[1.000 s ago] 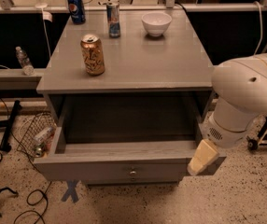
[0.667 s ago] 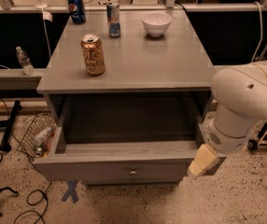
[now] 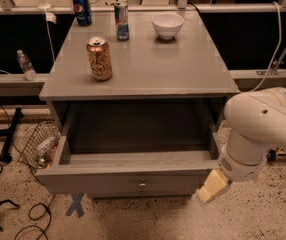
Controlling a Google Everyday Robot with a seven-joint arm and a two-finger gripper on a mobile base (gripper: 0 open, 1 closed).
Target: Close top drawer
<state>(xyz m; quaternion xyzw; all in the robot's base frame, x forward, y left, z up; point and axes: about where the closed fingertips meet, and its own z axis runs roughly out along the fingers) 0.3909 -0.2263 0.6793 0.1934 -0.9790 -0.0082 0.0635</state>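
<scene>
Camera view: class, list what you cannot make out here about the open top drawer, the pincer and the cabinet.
1. The pincer, by the right front corner of the top drawer: whether they touch is unclear, and the white arm covers its base.
2. Rear of the drawer's interior: dark under the cabinet top.
3. Cabinet front below: hidden by the pulled-out drawer.
4. White arm: cut off at the right edge.

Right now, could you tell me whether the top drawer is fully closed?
No, the top drawer stands pulled out, its inside showing, with the gripper by its front right corner.
</scene>
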